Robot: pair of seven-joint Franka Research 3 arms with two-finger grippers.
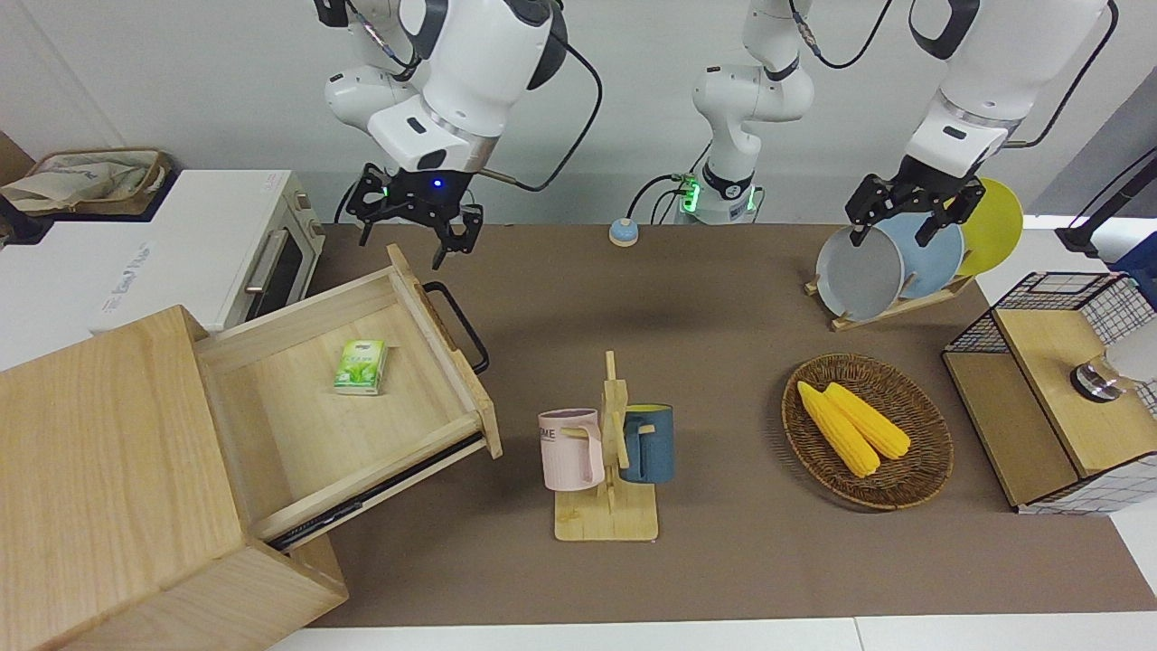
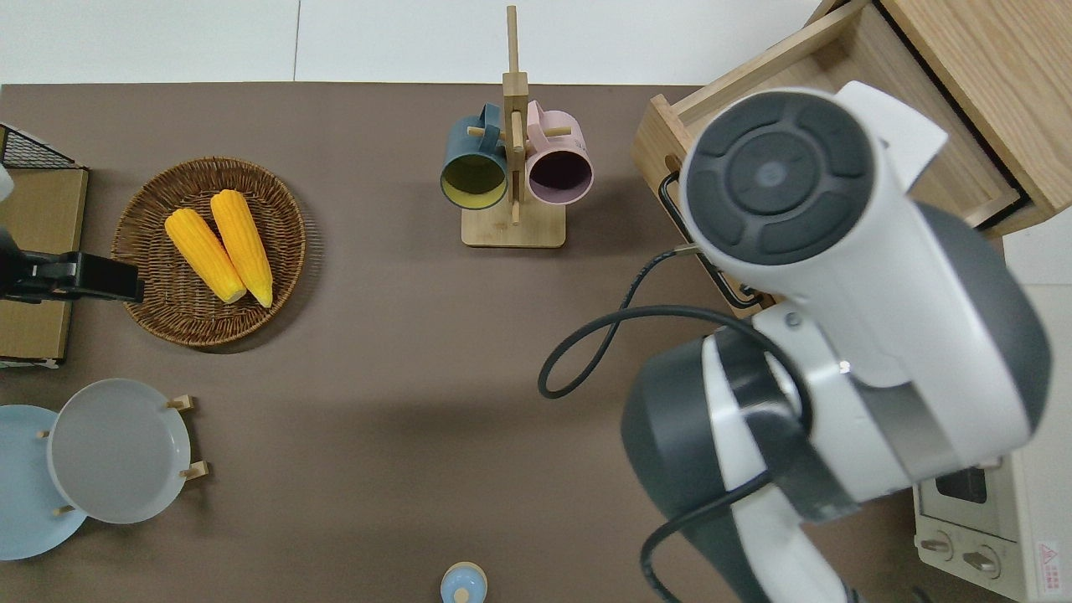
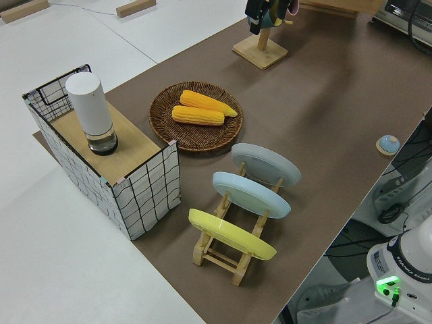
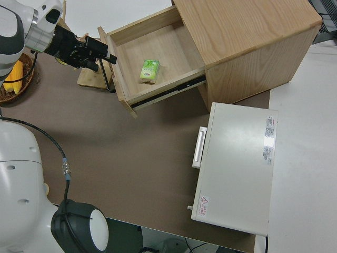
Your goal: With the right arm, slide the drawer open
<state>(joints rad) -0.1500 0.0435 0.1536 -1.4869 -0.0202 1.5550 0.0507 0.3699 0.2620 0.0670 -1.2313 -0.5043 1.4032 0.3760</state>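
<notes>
The pale-wood drawer [image 1: 298,434] stands pulled far out of the big light-wood cabinet [image 1: 99,479]. A small green box [image 1: 361,366] lies in it. Its black bar handle [image 1: 461,330] is free. My right gripper [image 1: 407,242], with a blue-lit wrist, is open and empty. It hangs in the air by the drawer's front panel, clear of the handle. It also shows in the right side view [image 4: 100,50]. The overhead view hides it under the arm; only the drawer's corner [image 2: 657,138] and handle [image 2: 670,201] show there. The left arm is parked with its gripper [image 1: 913,217] open.
A mug rack [image 1: 607,457] with pink and blue mugs stands mid-table. A wicker basket [image 1: 913,484] holds two corn cobs. A plate rack [image 1: 890,312], a wire-mesh cabinet [image 1: 1039,398], a white toaster oven [image 1: 208,253] and a small blue bell [image 1: 621,232] are also here.
</notes>
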